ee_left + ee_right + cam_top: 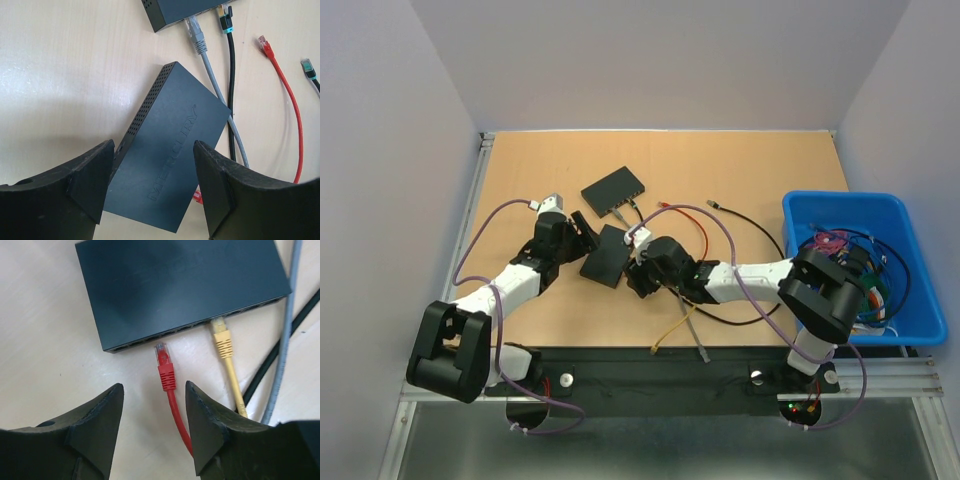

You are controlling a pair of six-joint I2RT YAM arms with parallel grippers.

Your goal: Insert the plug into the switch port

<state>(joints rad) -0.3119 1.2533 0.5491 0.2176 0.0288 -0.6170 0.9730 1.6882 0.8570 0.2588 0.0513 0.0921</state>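
Observation:
A dark switch (180,285) lies on the wooden table, its port side facing my right gripper. A red plug (164,365) lies on the table just in front of the ports, not inserted. A yellow plug (220,332) sits in a port further right. My right gripper (154,389) is open, with its fingers either side of the red cable. My left gripper (152,147) is open over the same switch (170,165), marked MERCURY, and I cannot tell whether it touches it. In the top view the switch (605,256) lies between the left gripper (582,232) and the right gripper (638,268).
A second dark switch (615,190) lies further back with a grey plug (196,35) and a black cable (231,60) at its ports. A blue bin (860,215) of cables stands at the right. Loose yellow (675,325), grey and black cables run across the table.

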